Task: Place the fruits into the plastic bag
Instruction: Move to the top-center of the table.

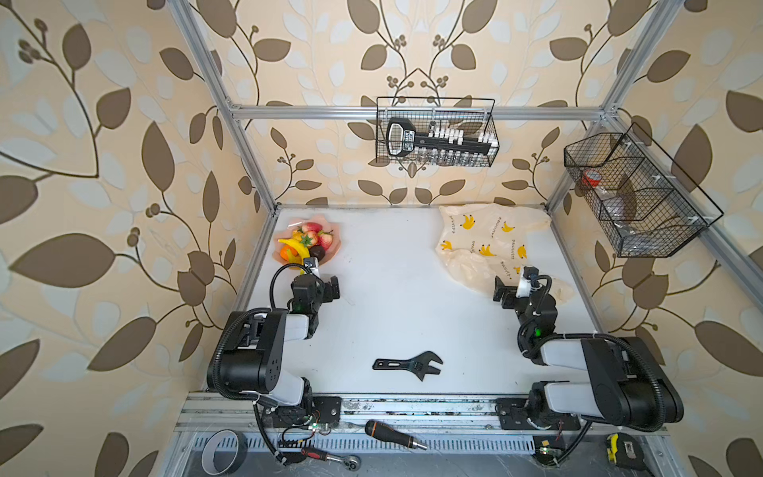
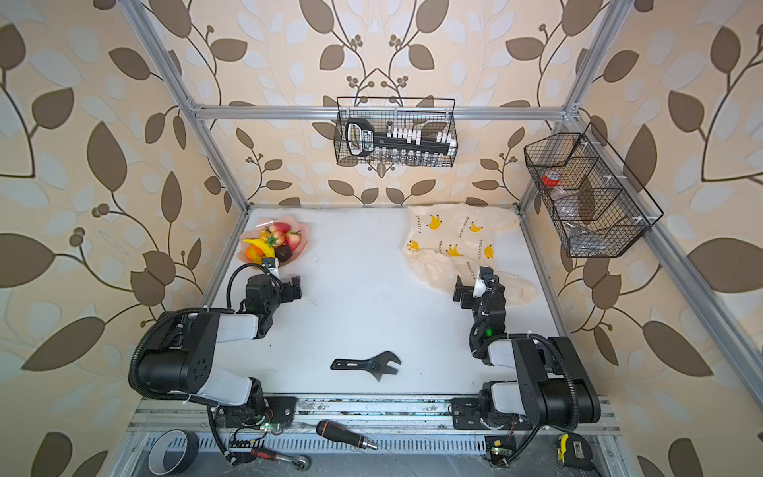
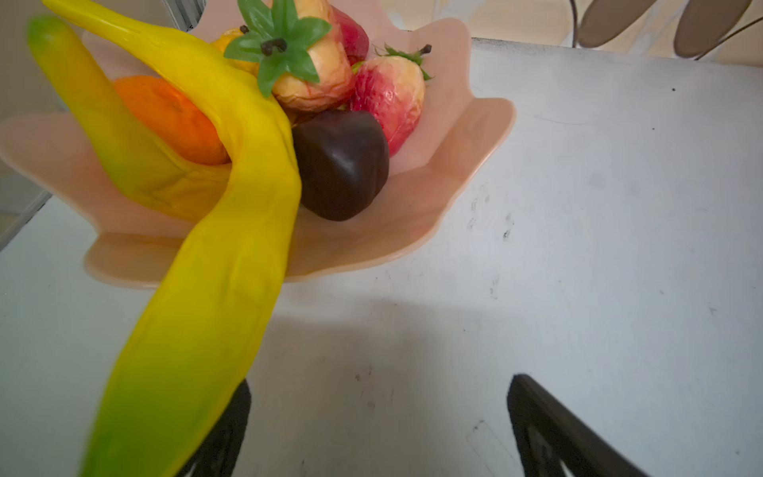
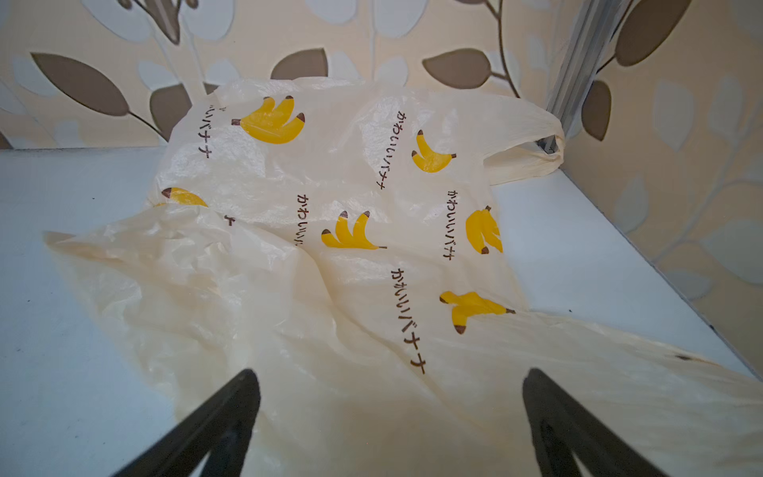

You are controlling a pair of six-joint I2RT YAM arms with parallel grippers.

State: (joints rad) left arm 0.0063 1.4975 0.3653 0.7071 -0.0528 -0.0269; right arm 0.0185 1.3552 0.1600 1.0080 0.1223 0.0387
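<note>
Spread left gripper [image 3: 377, 417] wide and empty beside the dish [image 3: 475, 136], likely for the overhanging banana [image 3: 231, 247]. Hung right gripper [image 4: 390, 380], also spread, over the flat bag [image 4: 330, 186], probably to open it.

The plastic bag [image 4: 330, 256] lies crumpled and mostly flat on the white bench [image 4: 62, 330], with its printed yellow banana bunches and dark lettering facing up. One handle loop [image 4: 524, 153] reaches the aluminium post [image 4: 586, 62] in the corner by the leaf-patterned wall [image 4: 681, 186]. The right gripper [image 4: 390, 380] hangs over the bag's plain near part, jaws spread wide with nothing between them.
</note>
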